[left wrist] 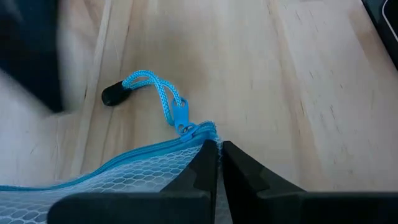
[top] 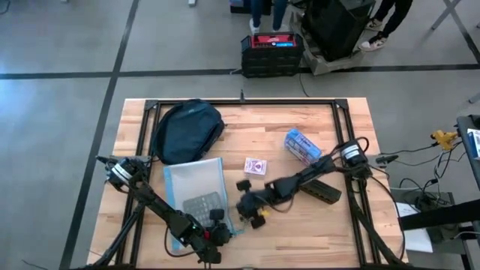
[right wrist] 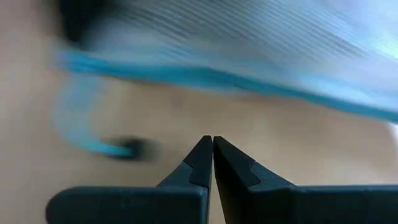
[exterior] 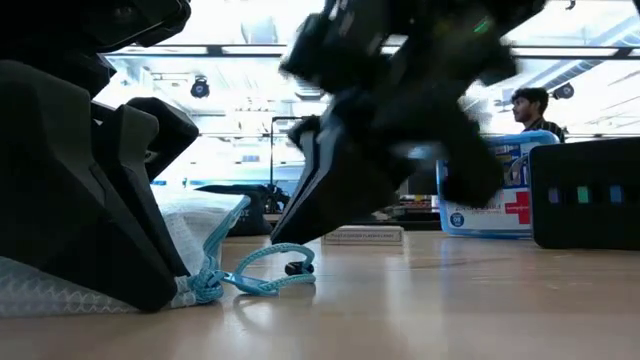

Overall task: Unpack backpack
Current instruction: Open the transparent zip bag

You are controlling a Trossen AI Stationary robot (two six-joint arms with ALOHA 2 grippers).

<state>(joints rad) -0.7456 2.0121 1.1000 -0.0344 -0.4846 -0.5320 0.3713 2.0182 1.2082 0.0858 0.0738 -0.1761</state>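
The high view looks down at a slant on the whole wooden table (top: 300, 225). The low view sits at tabletop height, facing level across it into the room. Both wrist views look closely down at the mesh zip pouch (left wrist: 118, 180) and its blue pull cord (left wrist: 152, 90), also seen low.

One backpack (top: 187, 131), one mesh zip pouch (top: 195, 191), one card deck (top: 255, 166), two arms.

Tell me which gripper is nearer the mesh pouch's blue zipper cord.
Left. The left gripper is shut on the clear mesh pouch beside its blue zipper cord; the right gripper, shut, hovers just short of it.
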